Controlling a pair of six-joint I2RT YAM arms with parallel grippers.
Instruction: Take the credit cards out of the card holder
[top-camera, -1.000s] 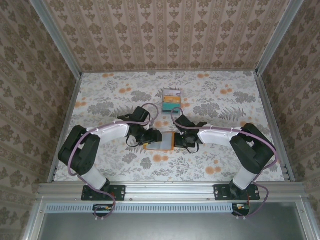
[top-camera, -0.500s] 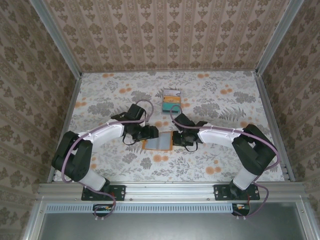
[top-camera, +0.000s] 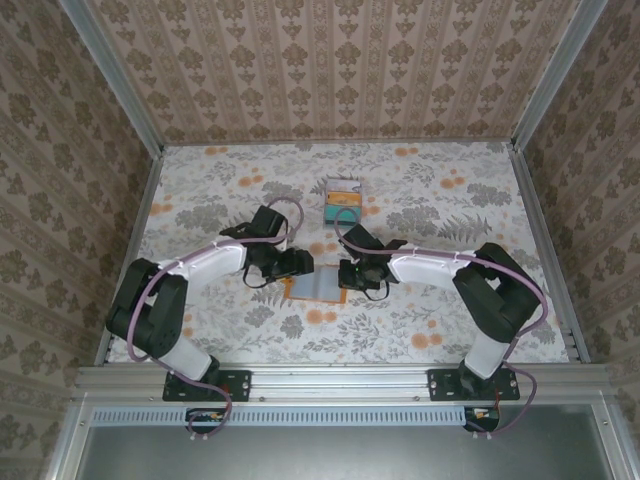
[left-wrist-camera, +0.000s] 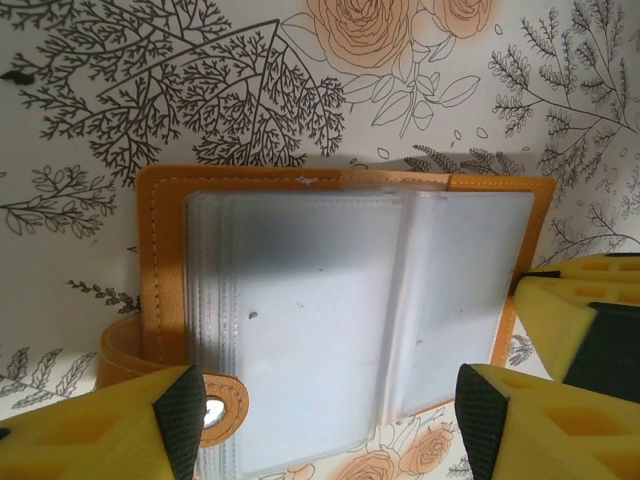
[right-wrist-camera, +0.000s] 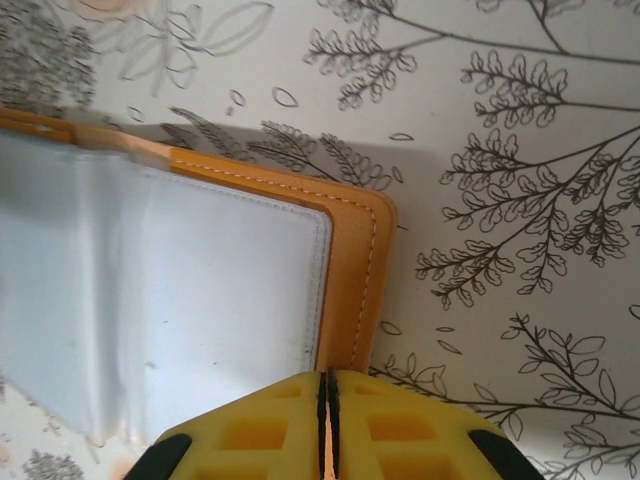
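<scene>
Pinning holder (left-wrist-camera: 160, 260) edge with closed right gripper (right-wrist-camera: 328, 388) helps. Left gripper (left-wrist-camera: 330, 402), wide above sleeves (left-wrist-camera: 300, 320), should probe each; they look empty.

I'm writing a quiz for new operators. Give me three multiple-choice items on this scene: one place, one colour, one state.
1. The visible credit cards lie: A beyond the card holder, farther back on the table; B inside it; C under it.
2. The holder's cover is: A teal; B orange; C black.
3. The right gripper is: A wide open; B shut; C clamping a card.
Key: A, the stack lies apart from the holder; B, an orange rim frames the sleeves; B, its fingers touch.
</scene>
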